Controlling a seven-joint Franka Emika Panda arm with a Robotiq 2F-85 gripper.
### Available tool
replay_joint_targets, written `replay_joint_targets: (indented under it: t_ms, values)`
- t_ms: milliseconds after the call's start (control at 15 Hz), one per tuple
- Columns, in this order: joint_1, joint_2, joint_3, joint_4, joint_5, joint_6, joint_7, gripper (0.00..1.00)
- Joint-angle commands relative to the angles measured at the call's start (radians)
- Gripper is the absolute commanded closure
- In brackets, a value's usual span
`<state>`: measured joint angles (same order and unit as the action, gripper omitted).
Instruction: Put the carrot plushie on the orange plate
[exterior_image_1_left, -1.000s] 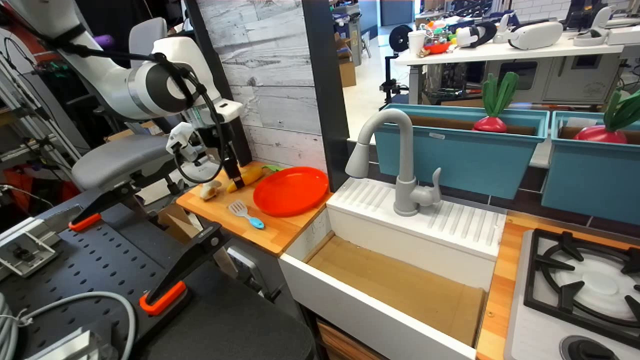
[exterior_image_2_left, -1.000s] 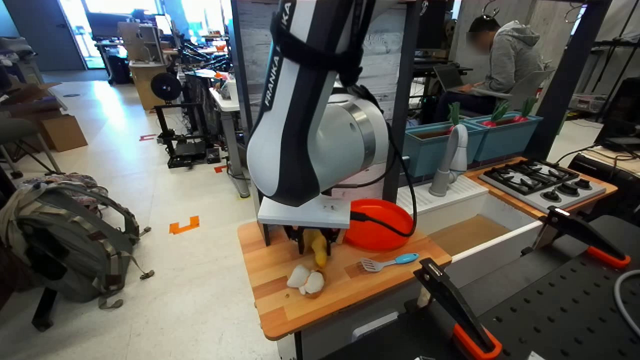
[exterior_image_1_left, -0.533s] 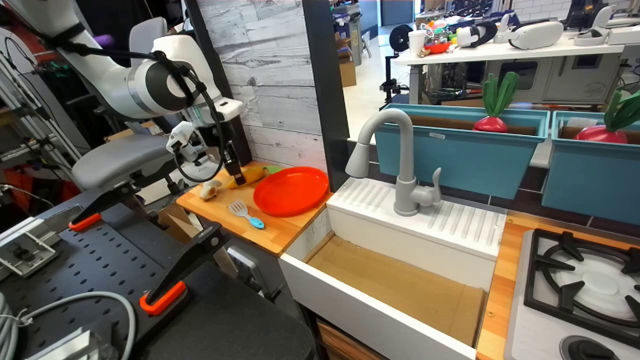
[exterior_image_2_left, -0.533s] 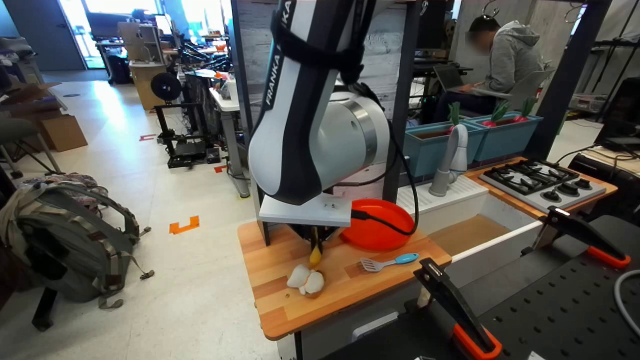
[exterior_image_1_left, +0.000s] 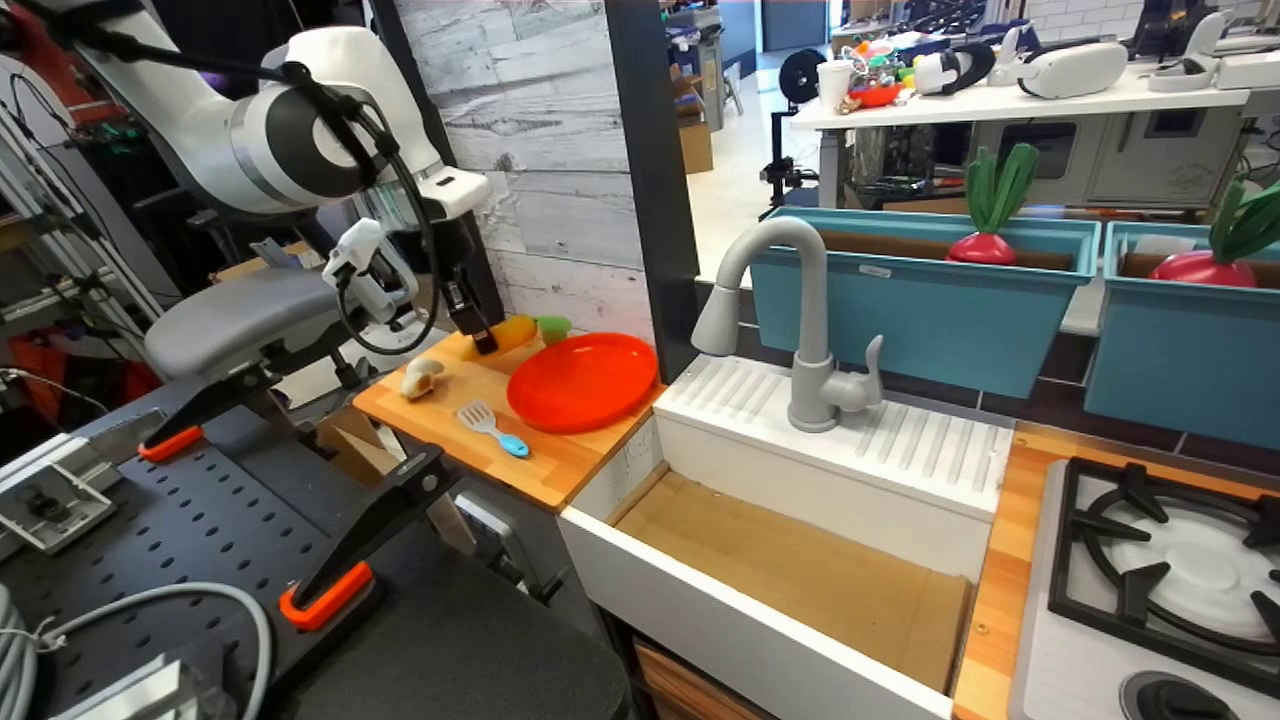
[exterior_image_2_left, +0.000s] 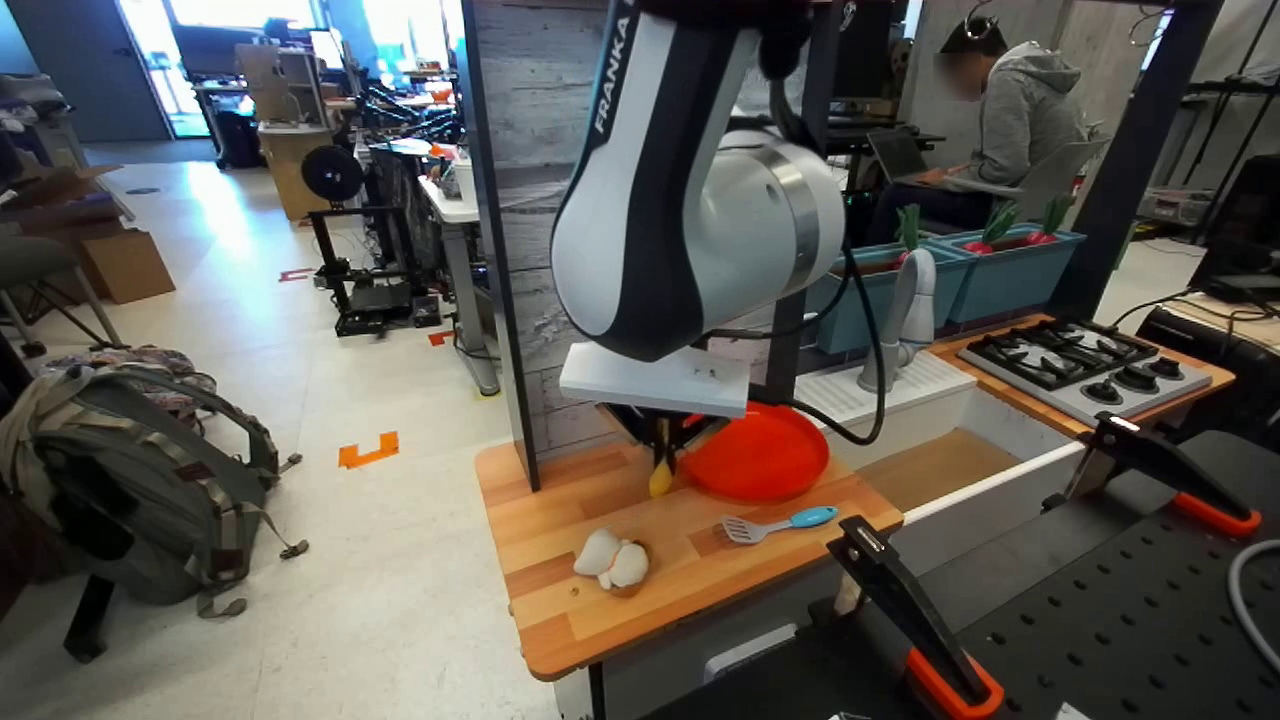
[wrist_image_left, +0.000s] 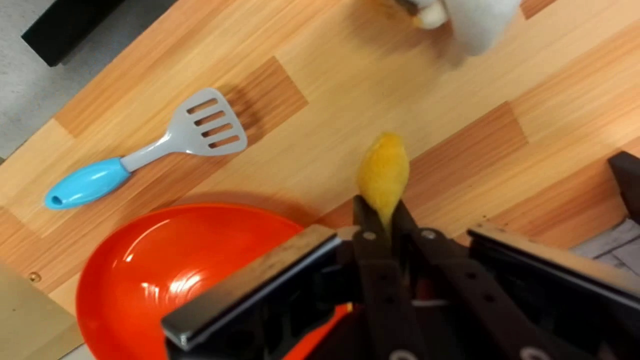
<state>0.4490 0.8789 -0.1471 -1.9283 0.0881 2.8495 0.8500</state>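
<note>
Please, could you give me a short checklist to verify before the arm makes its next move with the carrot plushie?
1. Jaws shut on the carrot plushie: ok, its yellow end sticks out beyond them.
2. Plushie off the wooden counter: seems ok, as far as the exterior views suggest.
3. Orange plate right side up: ok.
4. Plushie over the plate: not ok; in the wrist view its yellow end shows against the wood, beside the plate.
5. Green leafy end not touching the plate: cannot tell.
6. Spatula apart from the plate: ok.
</note>
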Motion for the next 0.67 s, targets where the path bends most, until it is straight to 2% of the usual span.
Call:
replay_joint_targets:
  t_ms: [0,200,600]
  values:
    - [-0.040,-0.108,0.020,-0.159,0.025,0.095,-0.025,0.98]
    - [-0.115,-0.107,0.054,-0.189,0.059,0.136,-0.058,0.98]
    - [-0.278,-0.027,0.138,-0.137,0.149,0.165,-0.155,0.98]
